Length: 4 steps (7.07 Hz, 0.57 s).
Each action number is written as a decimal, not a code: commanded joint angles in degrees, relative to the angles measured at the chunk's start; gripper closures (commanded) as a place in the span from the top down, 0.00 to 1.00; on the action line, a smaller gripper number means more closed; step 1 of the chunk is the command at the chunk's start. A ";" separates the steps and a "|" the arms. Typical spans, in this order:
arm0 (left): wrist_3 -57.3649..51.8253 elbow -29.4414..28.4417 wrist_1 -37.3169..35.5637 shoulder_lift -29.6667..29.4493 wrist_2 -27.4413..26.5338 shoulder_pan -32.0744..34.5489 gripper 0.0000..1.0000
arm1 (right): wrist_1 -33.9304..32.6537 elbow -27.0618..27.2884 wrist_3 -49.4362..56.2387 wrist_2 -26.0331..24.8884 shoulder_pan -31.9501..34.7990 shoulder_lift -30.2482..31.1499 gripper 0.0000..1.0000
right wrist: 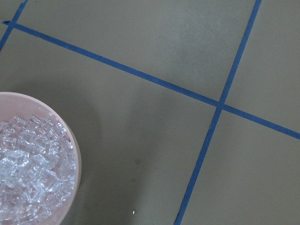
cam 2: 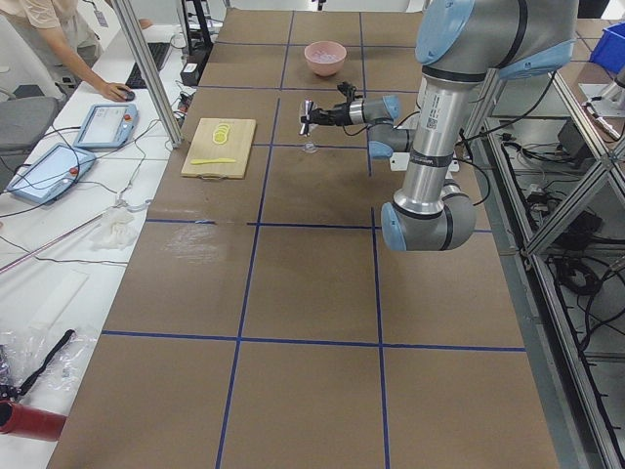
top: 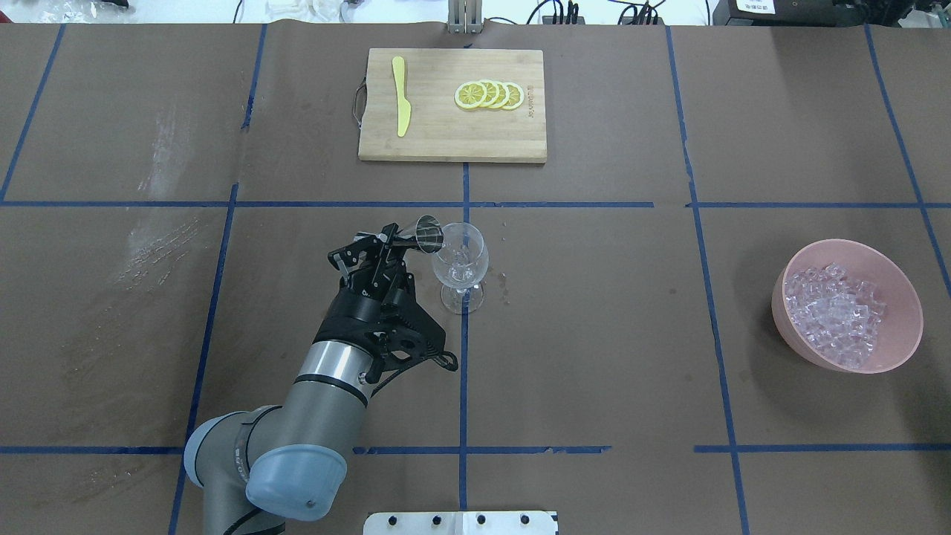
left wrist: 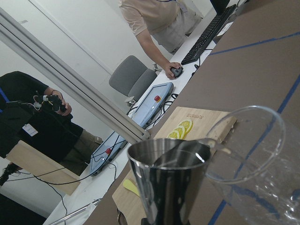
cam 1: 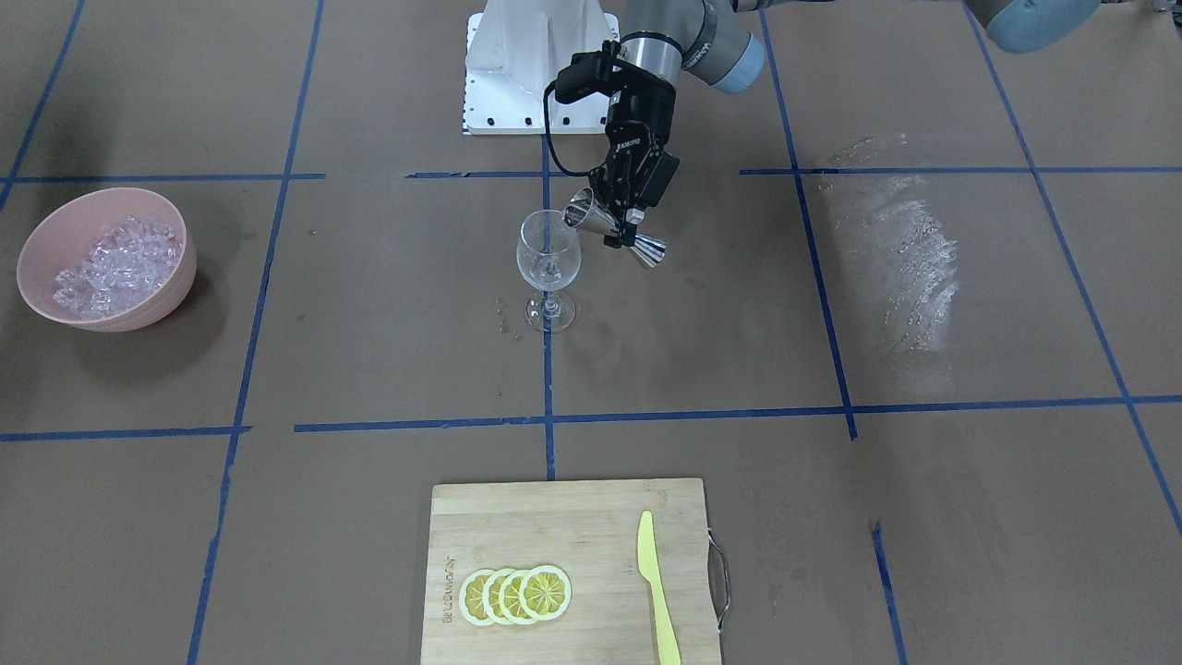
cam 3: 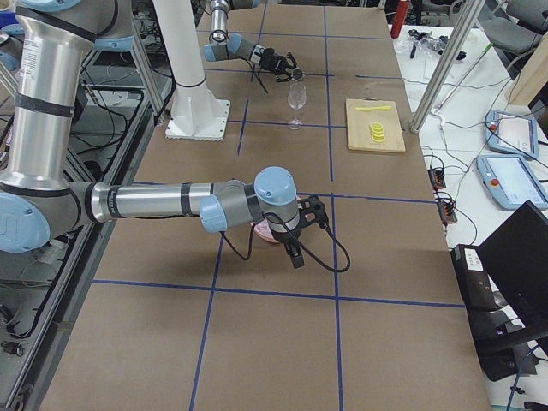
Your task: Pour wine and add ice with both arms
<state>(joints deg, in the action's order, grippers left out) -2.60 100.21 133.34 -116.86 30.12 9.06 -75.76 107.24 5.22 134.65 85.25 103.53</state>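
Note:
My left gripper is shut on a steel jigger, tilted with its mouth over the rim of the wine glass. The glass stands upright at mid-table. In the left wrist view the jigger touches the glass rim. I cannot make out any wine in it. Ice is heaped in a pink bowl. My right gripper hangs by that bowl; I cannot tell if it is open. The right wrist view shows ice but no fingers.
A bamboo cutting board at the far side holds several lemon slices and a yellow knife. The white pedestal stands behind the glass. A few droplets lie by the glass foot. A pale wet streak marks the paper.

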 commanded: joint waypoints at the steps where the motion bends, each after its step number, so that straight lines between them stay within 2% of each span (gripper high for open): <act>1: -6.87 -0.11 -0.01 -0.03 -1.38 0.08 0.00 | 0.00 0.07 0.05 0.00 0.10 0.36 1.00; 4: -13.82 -0.28 -0.10 -0.03 -2.61 -0.09 0.00 | 0.00 -0.02 0.05 0.00 0.10 0.36 1.00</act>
<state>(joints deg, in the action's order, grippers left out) -13.82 99.99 133.29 -116.87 27.71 9.04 -75.76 107.27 5.25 134.65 85.34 103.88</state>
